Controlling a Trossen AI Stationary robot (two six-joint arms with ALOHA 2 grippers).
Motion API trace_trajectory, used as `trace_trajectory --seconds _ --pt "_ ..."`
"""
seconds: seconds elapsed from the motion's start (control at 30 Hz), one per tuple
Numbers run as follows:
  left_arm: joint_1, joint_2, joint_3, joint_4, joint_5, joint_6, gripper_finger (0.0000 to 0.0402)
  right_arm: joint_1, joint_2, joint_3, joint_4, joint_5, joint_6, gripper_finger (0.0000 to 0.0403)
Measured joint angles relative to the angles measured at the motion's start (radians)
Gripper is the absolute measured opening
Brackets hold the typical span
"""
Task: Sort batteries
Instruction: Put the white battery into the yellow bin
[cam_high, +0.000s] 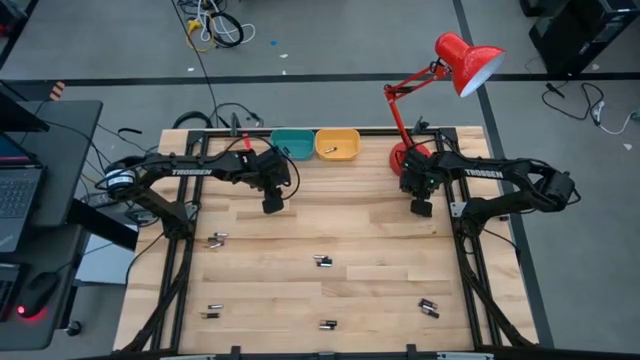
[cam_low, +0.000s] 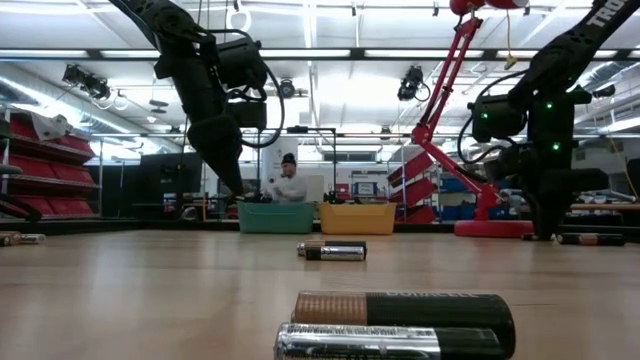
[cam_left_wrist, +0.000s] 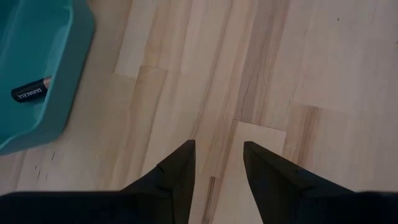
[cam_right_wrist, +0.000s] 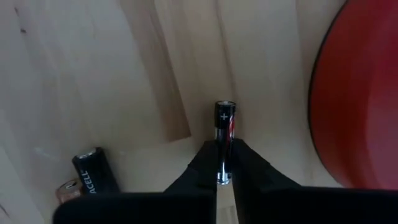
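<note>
Clamped between the right claw's (cam_right_wrist: 222, 163) fingers, 1 battery (cam_right_wrist: 224, 127) points its plus end forward; 2 more (cam_right_wrist: 93, 174) lie beside, partly cut off. Left claw (cam_left_wrist: 217, 155) hovers, fingers apart, empty, near the teal bin (cam_left_wrist: 43, 81).

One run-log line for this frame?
left gripper open, empty, beside teal bin | right gripper shut on battery near lamp base

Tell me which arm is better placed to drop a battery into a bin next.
Right. The right gripper is already shut on a slim battery beside the red lamp base. The left gripper is open and empty over bare wood near the teal bin.
</note>
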Motion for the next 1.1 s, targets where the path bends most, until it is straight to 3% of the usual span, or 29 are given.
trace_trajectory --seconds 0.37,0.53,0.8,1.1 --pt "0.0 0.0 0.0 -0.001 0.0 0.0 0.0151 0.024 0.005 0.032 0.022 -0.007 0.042 0.0013" --pt "0.0 0.0 0.0 0.003 0.0 -0.003 0.0151 0.075 0.005 0.068 0.128 -0.015 0.088 0.0017" --pt "0.0 0.0 0.0 0.032 0.0 -0.002 0.0151 0.117 0.022 0.081 0.441 -0.027 0.149 0.0017" --pt "0.0 0.0 0.001 0.093 0.0 0.002 0.0151 0.126 0.2 0.186 0.59 0.003 0.136 0.0022"
